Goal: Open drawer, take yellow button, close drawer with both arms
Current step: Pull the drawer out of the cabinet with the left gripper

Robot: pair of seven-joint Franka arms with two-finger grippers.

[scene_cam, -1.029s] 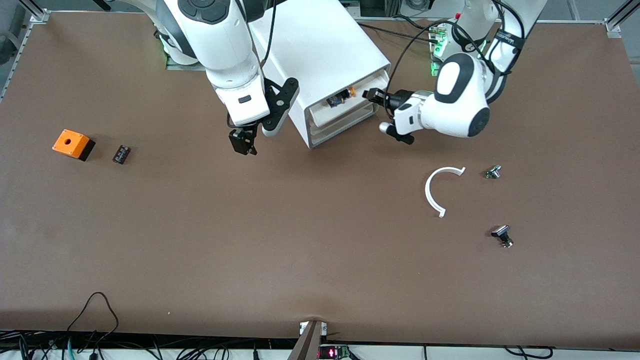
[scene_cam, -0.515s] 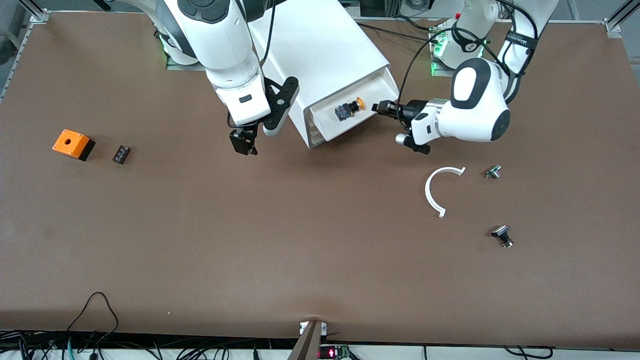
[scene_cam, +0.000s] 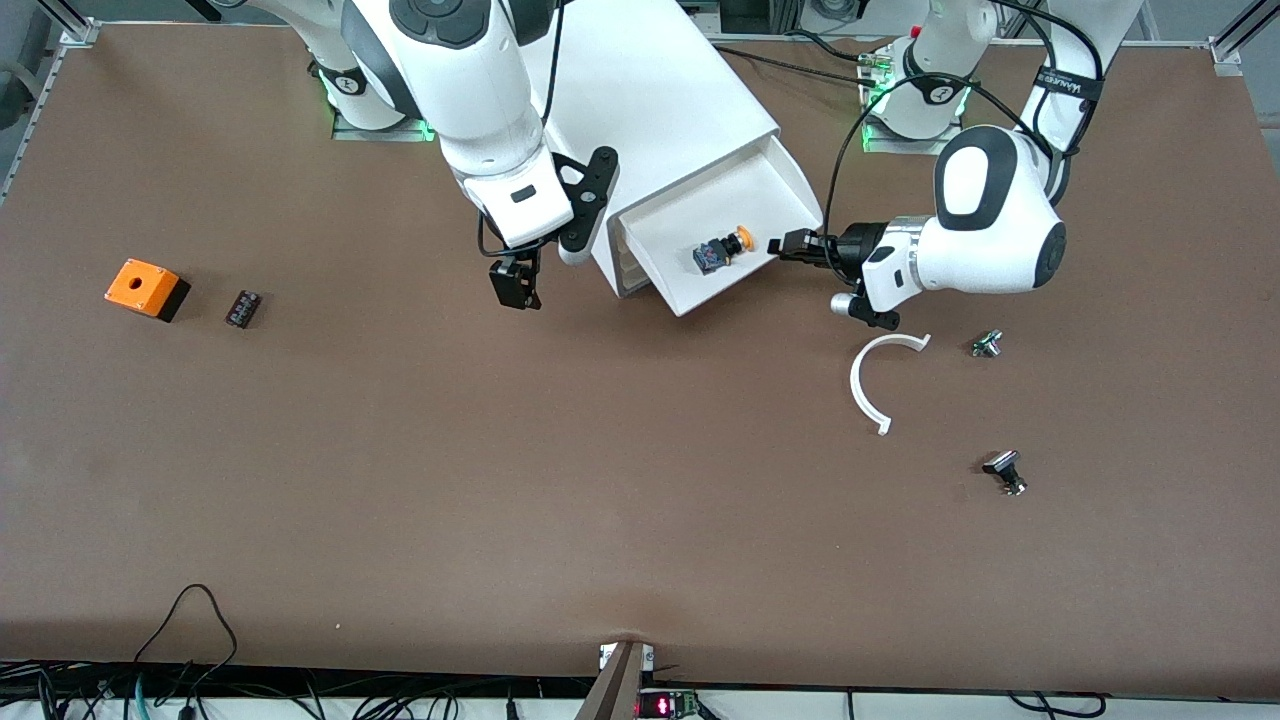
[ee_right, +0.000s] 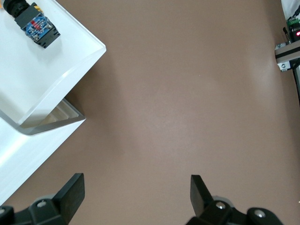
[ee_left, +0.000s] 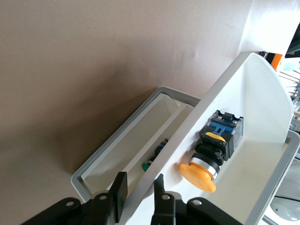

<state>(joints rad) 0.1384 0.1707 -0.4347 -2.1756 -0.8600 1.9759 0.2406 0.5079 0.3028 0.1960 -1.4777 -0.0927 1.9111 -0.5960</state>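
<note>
On the tabletop, toward my right arm's end, sit an orange box and a small black block, both well apart from the work. My right gripper hangs just beside the cabinet, over bare tabletop, its jaws spread wide and holding nothing; this arm has begun to move toward the drawer.

The top drawer stands pulled well out of the cabinet, and the button lies on its side in the tray, orange cap toward my left arm's end. My left gripper is pinched tight on the drawer's front wall, one finger outside it and the other inside, just beside the orange cap.

The drawer looks open enough for a reach from above, I judge. To do this step well I should stop pulling and hold the front steady so the button does not roll, then bring my right gripper over the tray, turn its jaws across the black body, not the round cap, and come straight down without knocking the side walls.

A white curved strip and two small metal parts lie toward my left arm's end, clear of the work.
</note>
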